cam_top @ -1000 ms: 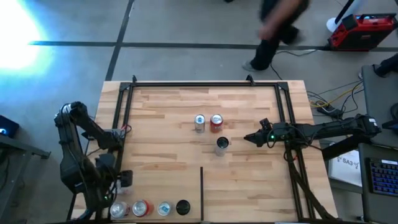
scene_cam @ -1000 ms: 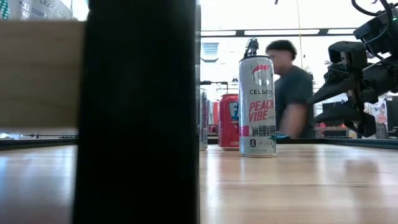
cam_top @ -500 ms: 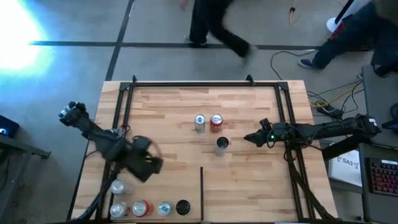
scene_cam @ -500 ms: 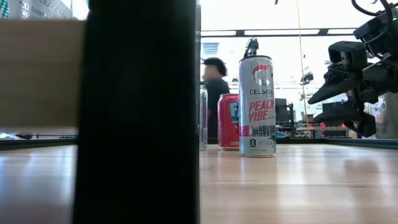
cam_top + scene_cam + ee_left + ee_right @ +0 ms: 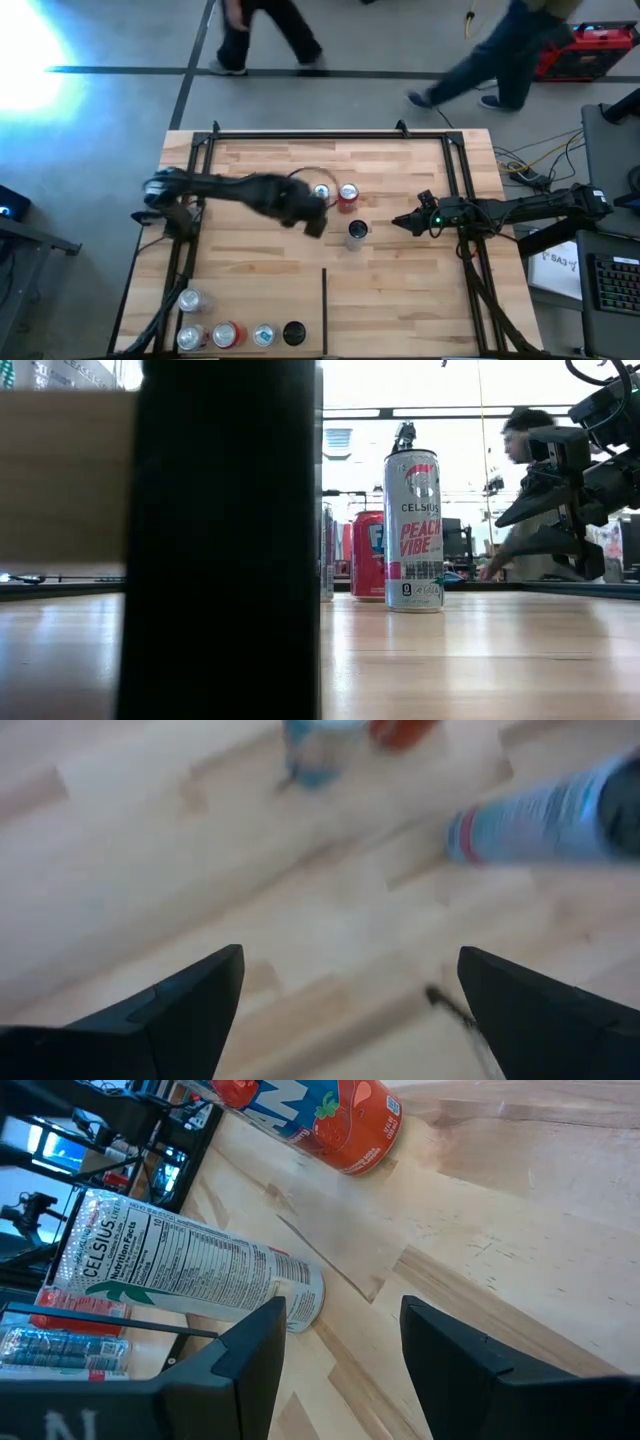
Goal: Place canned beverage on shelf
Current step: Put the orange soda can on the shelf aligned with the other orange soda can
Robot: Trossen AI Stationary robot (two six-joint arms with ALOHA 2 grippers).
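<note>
From above, the shelf (image 5: 260, 270), a light wooden board framed by black rails, is seen with a thin black divider strip (image 5: 324, 310) at its near edge. Three cans stand near the middle of the board: a silver can (image 5: 321, 196), a red can (image 5: 347, 196) just beside it, and a tall white can (image 5: 357, 234) nearer the divider. Five more cans (image 5: 228, 330) are gathered at the near left corner. The left gripper (image 5: 312, 222) is stretched across the board and blurred, close beside the silver can; nothing is seen held in it. The right gripper (image 5: 397, 222) is held just beside the tall white can, apart from it. Two people (image 5: 480, 50) are seen on the floor beyond the table.

At table height, the tall white can (image 5: 414, 530) is shown upright on the wood, with the red can (image 5: 367, 555) behind it. A broad dark post (image 5: 228, 540) fills the left of the picture. The right gripper (image 5: 510, 528) is seen at the right edge, clear of the cans.

In the left wrist view, the two dark fingers (image 5: 180, 1010) are seen spread wide apart over bare wood, with nothing between them; blurred cans lie beyond.

In the right wrist view, the right gripper's fingers (image 5: 245, 1350) frame the tall white can (image 5: 190, 1270) and the red can (image 5: 330, 1120); the fingers are only partly drawn together, empty.
</note>
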